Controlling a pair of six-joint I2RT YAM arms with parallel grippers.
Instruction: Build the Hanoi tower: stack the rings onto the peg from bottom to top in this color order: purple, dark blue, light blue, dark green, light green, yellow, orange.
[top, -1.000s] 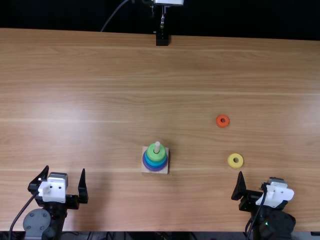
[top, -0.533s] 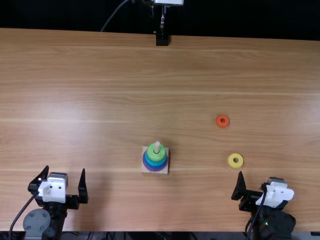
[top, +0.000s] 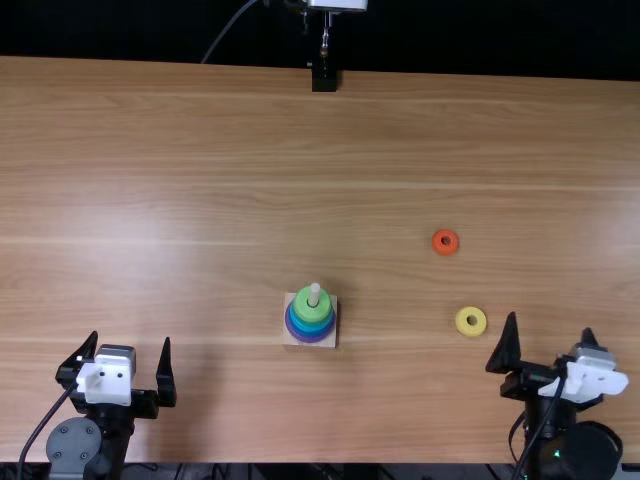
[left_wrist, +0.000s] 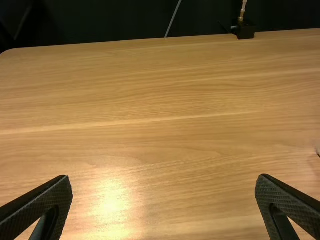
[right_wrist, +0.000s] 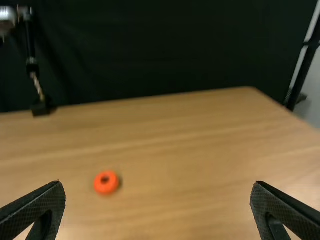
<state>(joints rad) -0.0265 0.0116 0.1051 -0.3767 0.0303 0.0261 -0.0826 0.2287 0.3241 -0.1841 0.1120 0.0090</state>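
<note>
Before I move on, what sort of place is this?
Probably a robotics lab or test bench: two arms, left gripper and right gripper, a bare wooden table and a black backdrop.

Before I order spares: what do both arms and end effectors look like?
Black arms. Left end effector and right end effector: white block, two tapered black fingers with textured inner faces. Black cable along each arm; round grey cover with screws on the left.
</note>
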